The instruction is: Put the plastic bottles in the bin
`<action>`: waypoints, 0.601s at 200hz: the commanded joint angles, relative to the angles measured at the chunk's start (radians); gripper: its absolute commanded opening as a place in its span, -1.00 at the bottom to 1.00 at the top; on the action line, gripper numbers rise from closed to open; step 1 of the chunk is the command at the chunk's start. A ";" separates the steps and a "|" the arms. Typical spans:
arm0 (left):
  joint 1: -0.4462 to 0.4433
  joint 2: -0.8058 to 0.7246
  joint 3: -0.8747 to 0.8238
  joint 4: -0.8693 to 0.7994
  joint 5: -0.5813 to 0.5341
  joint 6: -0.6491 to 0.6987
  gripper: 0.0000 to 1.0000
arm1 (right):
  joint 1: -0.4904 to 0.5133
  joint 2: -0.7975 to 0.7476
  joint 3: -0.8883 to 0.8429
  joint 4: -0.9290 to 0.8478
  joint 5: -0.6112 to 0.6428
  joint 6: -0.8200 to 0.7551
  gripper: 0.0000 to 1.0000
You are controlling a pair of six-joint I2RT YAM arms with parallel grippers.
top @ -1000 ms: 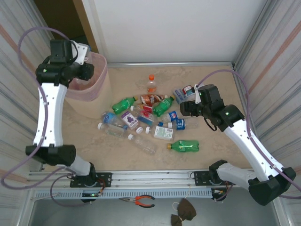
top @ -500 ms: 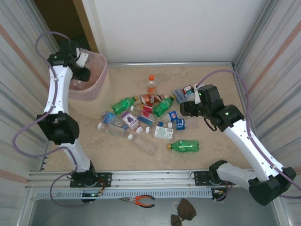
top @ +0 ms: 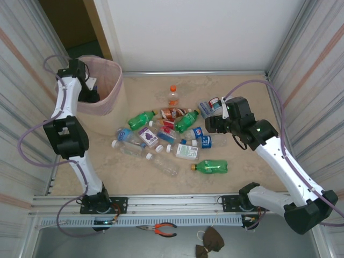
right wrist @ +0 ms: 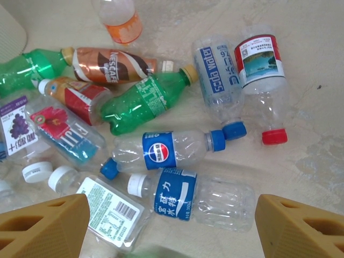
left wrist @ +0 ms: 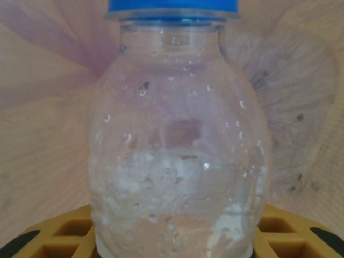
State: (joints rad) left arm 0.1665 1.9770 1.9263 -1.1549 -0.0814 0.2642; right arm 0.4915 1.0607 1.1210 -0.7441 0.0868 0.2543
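Note:
My left gripper (top: pixel 90 92) reaches down inside the bin (top: pixel 116 80), a beige wastebasket lined with a pink bag. In the left wrist view it is letting go of a clear bottle with a blue cap (left wrist: pixel 177 134), upright between the yellow fingers (left wrist: pixel 59 236), with pink bag all around. The other plastic bottles lie in a heap mid-table, among them an orange-capped one (top: pixel 172 95) and a green one (top: pixel 210 167). My right gripper (right wrist: pixel 172 226) hangs open above a blue-labelled, white-capped bottle (right wrist: pixel 183 196), with a Pepsi bottle (right wrist: pixel 161 150) just beyond.
Corrugated walls close in the table on both sides, and a white panel (top: pixel 193 32) stands at the back. The bin sits in the far left corner. Bare tabletop (top: pixel 134 180) lies between the heap and the near rail. Pliers (top: pixel 161 229) rest below the rail.
The left arm has swung from above the bin's left rim and lowered its gripper into the bin, where it is letting go of the bottle. The right arm has not moved.

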 commanded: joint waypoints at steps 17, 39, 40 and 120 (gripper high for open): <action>0.001 0.016 -0.045 -0.072 -0.052 -0.050 -0.09 | 0.007 0.007 -0.014 0.014 0.007 -0.009 0.59; 0.001 0.013 -0.048 -0.099 -0.060 -0.070 -0.09 | 0.007 0.004 -0.015 0.013 0.003 -0.009 0.60; 0.001 0.013 -0.048 -0.100 -0.062 -0.071 -0.09 | 0.007 0.004 -0.014 0.013 0.003 -0.009 0.60; 0.001 0.000 -0.052 -0.167 -0.073 -0.108 0.02 | 0.007 -0.018 -0.026 0.009 0.005 0.002 0.60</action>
State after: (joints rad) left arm 0.1665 1.9850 1.8835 -1.2617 -0.1364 0.1799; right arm 0.4915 1.0649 1.1053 -0.7345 0.0860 0.2543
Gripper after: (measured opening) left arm 0.491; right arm 0.797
